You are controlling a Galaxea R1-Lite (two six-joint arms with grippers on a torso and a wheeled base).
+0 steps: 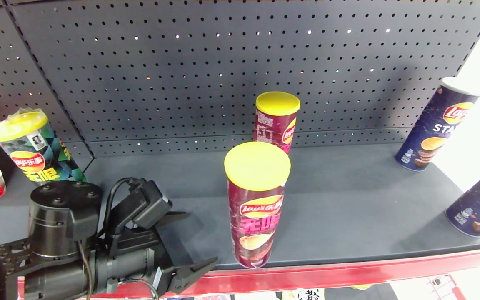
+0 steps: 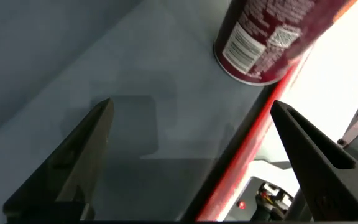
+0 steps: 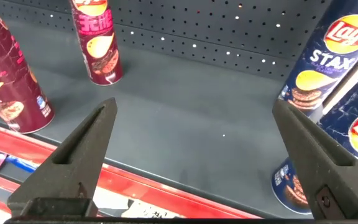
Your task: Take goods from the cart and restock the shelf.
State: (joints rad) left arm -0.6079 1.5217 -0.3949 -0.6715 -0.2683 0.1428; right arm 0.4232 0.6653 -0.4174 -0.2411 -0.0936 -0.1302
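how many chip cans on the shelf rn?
5. Front maroon can at centre, rear maroon can behind it; rear blue can and front blue can at right; green can far left. More may sit out of frame.

front maroon chip can (image 1: 253, 216): a red-and-yellow oval logo with white script, and big pink characters below it. from my left wrist, its back shows a white barcode label (image 2: 244, 48) and fine print too small for me to read. rear maroon chip can (image 1: 275, 125): white characters and the same oval logo. far blue chip can (image 1: 433, 129): the oval logo with white capitals under it. near blue chip can (image 1: 475, 210): pale print, too small to read. green-patterned chip can (image 1: 36, 152): oval logo, yellow characters, a small white sticker. a paper tag (image 1: 304, 295) under the shelf (image 1: 348, 208) edge bears a black character.
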